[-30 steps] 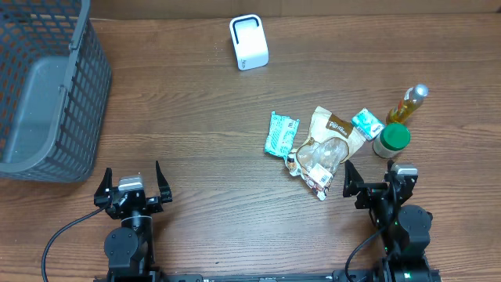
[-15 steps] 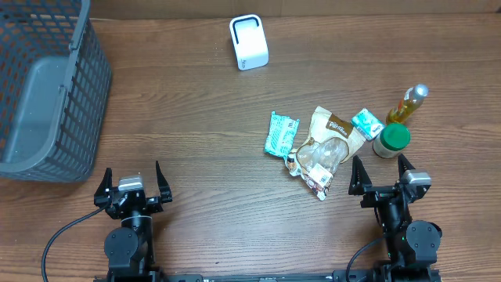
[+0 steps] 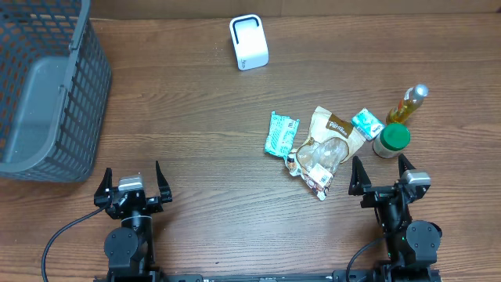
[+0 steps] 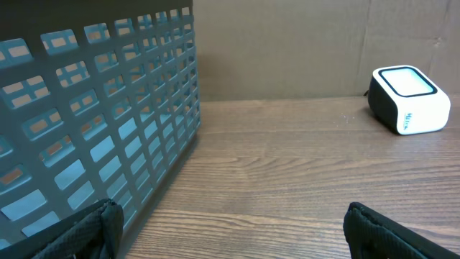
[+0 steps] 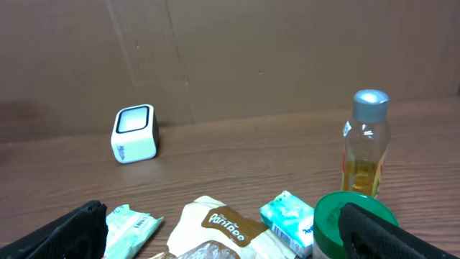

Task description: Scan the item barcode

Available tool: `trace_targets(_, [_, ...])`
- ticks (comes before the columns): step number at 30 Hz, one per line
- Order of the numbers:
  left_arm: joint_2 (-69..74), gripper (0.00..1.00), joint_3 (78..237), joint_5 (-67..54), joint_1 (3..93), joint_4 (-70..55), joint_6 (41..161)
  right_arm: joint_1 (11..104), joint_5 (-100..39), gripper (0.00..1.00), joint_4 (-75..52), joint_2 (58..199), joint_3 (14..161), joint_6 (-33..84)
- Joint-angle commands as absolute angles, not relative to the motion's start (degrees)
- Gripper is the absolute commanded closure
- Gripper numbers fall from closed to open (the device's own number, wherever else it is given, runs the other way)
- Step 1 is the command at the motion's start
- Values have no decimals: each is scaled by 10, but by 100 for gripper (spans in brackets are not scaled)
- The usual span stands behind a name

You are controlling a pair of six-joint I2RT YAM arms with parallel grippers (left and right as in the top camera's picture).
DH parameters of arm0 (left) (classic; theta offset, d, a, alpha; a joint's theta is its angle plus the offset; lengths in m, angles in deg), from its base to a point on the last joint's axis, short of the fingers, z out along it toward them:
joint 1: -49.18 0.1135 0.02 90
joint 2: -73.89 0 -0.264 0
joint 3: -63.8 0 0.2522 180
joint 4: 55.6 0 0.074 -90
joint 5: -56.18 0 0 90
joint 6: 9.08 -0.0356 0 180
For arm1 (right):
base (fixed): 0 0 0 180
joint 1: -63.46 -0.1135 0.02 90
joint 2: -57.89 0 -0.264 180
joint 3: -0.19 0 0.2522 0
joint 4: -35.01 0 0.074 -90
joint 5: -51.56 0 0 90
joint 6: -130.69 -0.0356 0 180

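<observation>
At the far left edge I see the grey mesh basket (image 3: 88, 94) standing upright on the wooden table (image 3: 196, 110). In the left wrist view its lattice wall fills the left side of the frame. Just right of it, at the near edge, the left gripper (image 3: 131, 171) hovers with its jaws spread wide over bare wood, well apart from everything else. Further right, at the far side of the table, the white scanner (image 3: 249, 42) stands alone with its dark-framed window facing up. Both wrist cameras see it in front of the brown cardboard backdrop. Right of centre lie the items to scan, bunched together. The teal packet (image 3: 280, 133) lies flat. The brown snack bag (image 3: 330, 135) is just beside it, its clear end toward me. Then comes a small teal carton (image 3: 366, 122) against the bag's far right corner. Right of the carton, touching or nearly so, is the green-lidded jar (image 3: 392, 139). Just behind the jar stands the bottle (image 3: 409, 103) of amber liquid, upright with a silver cap. The right gripper (image 3: 378, 163) hovers at the near edge, directly on the near side of this cluster. Its jaws are also fully apart and grip nothing. The fingertip nearer the snack bag does not touch it, though I cannot tell whether the other one touches the jar.
</observation>
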State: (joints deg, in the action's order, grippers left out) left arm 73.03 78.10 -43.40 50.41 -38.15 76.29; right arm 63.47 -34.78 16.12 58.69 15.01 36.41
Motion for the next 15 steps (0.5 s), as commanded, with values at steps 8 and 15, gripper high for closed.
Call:
trace_targets(8, [736,0,779,-430,507,-382,771,648,-334,0,168,580,144,377])
trace_targets(15, [736,1,779,-430,507,-382,771,688,-334,0,168,580,144,377])
